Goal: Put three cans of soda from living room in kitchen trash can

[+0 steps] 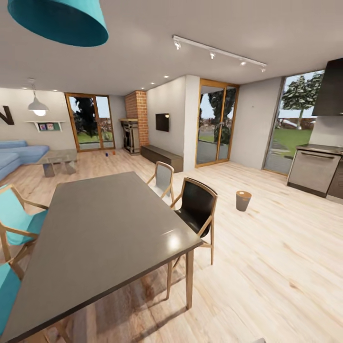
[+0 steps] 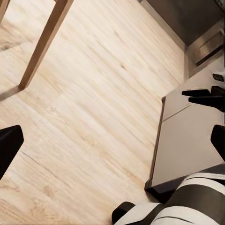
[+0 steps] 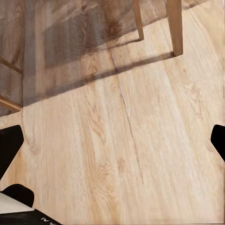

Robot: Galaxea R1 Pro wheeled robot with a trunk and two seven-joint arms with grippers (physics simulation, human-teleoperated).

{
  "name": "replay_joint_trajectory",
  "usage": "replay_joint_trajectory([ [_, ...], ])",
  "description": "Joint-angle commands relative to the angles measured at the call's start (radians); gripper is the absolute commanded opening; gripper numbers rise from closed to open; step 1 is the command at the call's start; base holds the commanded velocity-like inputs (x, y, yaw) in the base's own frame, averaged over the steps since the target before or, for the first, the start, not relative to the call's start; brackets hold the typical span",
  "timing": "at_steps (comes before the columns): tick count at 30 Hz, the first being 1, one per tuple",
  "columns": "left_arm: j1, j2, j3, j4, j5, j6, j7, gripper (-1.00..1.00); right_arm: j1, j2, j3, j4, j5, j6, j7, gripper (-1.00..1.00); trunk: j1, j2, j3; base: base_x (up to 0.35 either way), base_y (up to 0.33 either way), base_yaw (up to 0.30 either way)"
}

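- Head view: a long dark dining table (image 1: 105, 238) fills the near left, with teal chairs (image 1: 16, 221) on its left side and a black chair (image 1: 197, 207) and a grey chair (image 1: 163, 178) on its right.
- The tash can (image 1: 243, 200) stands upright on the pale wood floor (image 1: 267, 267), right of the black chair and apart from it.
- Far back in the living room, near the glass doors (image 1: 90, 121) and brick fireplace (image 1: 136, 121), small specks on the floor look like the cans of soda (image 1: 107, 154); too small to count.
- Left wrist view: the left gripper (image 2: 115, 140) hangs over bare floor, its dark fingertips (image 2: 8, 143) at opposite edges, spread wide, nothing between them.
- Right wrist view: the right gripper (image 3: 115, 143) is likewise spread wide and empty above the floor, wooden chair legs (image 3: 176, 26) beyond.
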Motion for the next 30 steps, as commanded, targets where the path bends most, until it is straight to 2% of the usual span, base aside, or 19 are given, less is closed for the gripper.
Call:
replay_joint_trajectory([
  [1, 0.0, 0.0, 0.0, 0.0, 0.0, 0.0, 0.0, 1.0, 0.0, 0.0, 0.0, 0.0, 0.0, 0.0, 0.0, 1.0, 0.0, 0.0, 0.001, 0.0, 0.0, -0.254],
  [7, 0.0, 0.0, 0.0, 0.0, 0.0, 0.0, 0.0, 1.0, 0.0, 0.0, 0.0, 0.0, 0.0, 0.0, 0.0, 1.0, 0.0, 0.0, 0.004, 0.0, 0.0, -0.242],
  [19, 0.0, 0.0, -0.001, 0.001, 0.0, 0.0, 0.0, 1.0, 0.0, 0.001, 0.0, 0.0, 0.0, 0.0, -0.003, 1.0, 0.0, 0.0, 0.005, 0.212, 0.141, -0.038],
  [30, 0.0, 0.0, 0.0, 0.001, 0.0, 0.0, 0.0, 1.0, 0.0, 0.001, 0.001, 0.0, 0.0, 0.0, -0.003, 1.0, 0.0, 0.0, 0.009, 0.028, 0.018, -0.233],
])
